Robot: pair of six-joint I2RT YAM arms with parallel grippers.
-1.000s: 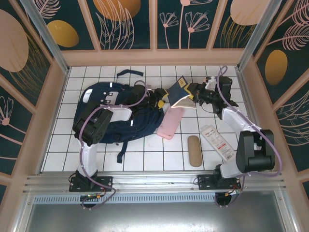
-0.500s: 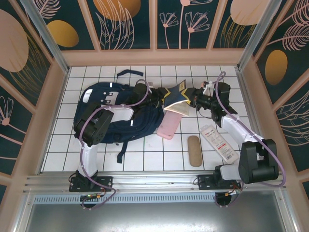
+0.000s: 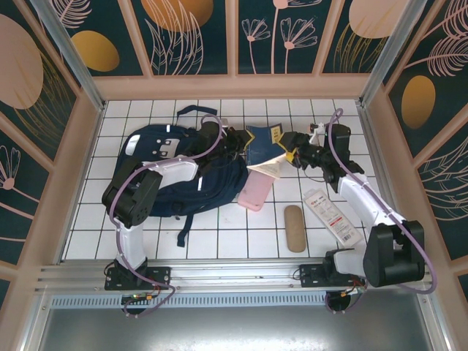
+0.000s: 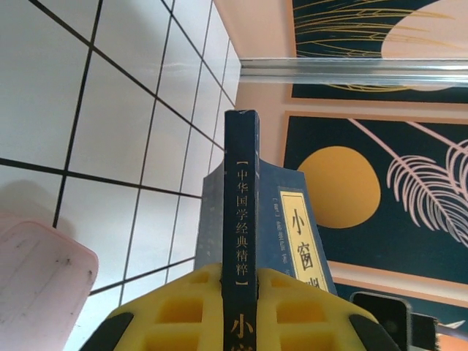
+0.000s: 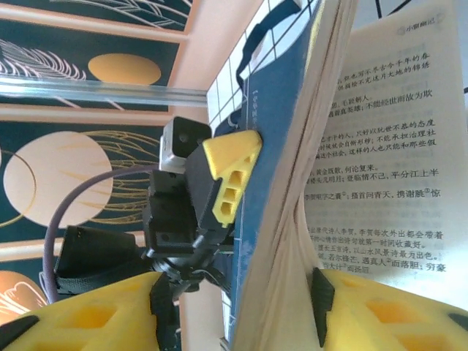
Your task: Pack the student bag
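On the left half of the tiled table [image 3: 219, 241] the student bag [image 3: 157, 172] lies flat, its right edge just beside a navy book [image 3: 265, 146] held up between both arms. Left gripper [image 3: 235, 142] is clamped on the book's spine; right gripper [image 3: 289, 157] straddles the page edge, and whether it is pinching I cannot tell. Judgement: the bag is soft, floppy and prone to collapse, so take it by the opening's rim or the carry loop [image 3: 196, 110], not mid-panel.

The left arm [image 3: 139, 191] covers much of the student bag [image 3: 219, 186]; at the left wrist the book [image 4: 240, 219] spine runs off the bottom edge; the white box [image 3: 330, 213] print is too small to read
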